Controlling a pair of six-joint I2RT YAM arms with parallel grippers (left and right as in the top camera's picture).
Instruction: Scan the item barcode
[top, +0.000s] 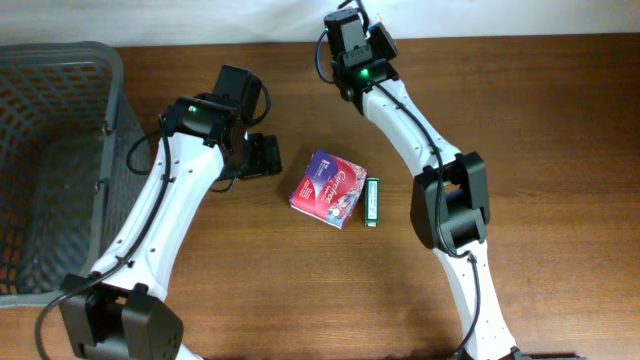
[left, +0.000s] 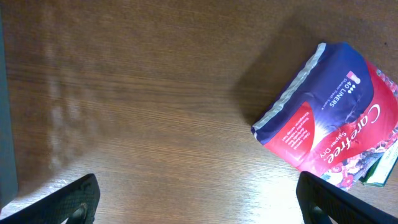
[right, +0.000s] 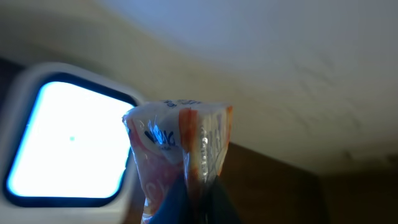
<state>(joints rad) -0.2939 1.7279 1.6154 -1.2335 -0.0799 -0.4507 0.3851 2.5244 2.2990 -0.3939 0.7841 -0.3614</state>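
Right fingers (right: 171, 211): closed tight on a small packet (right: 180, 140), which they pinch at its lower end. The packet stands up out of them, with an orange, white and blue wrapper.
Small packet: it is held in the air at the far edge of the table (top: 540, 120), just beside a lit window (right: 68, 143). I judge this window to be the glass of the scanner. On the side that shows I cannot find a barcode.
Left fingers (left: 71, 202): wide open and holding nothing, well above the bare wood.
Further out: a purple pack (top: 328, 187) lies flat in the middle of the table, near the left fingers but not between them. A thin green box (top: 372, 202) lies just beside it, and a basket (top: 60, 48) stands at the left.
Step, as I judge: showing the packet to the scanner.
Risk, no reading: the packet is beside the window, not in front of it, and the code may face away.
Risk, slipping: the grip is on the thin end of a soft wrapper, so a turn of the wrist can bend it or let it slide out.
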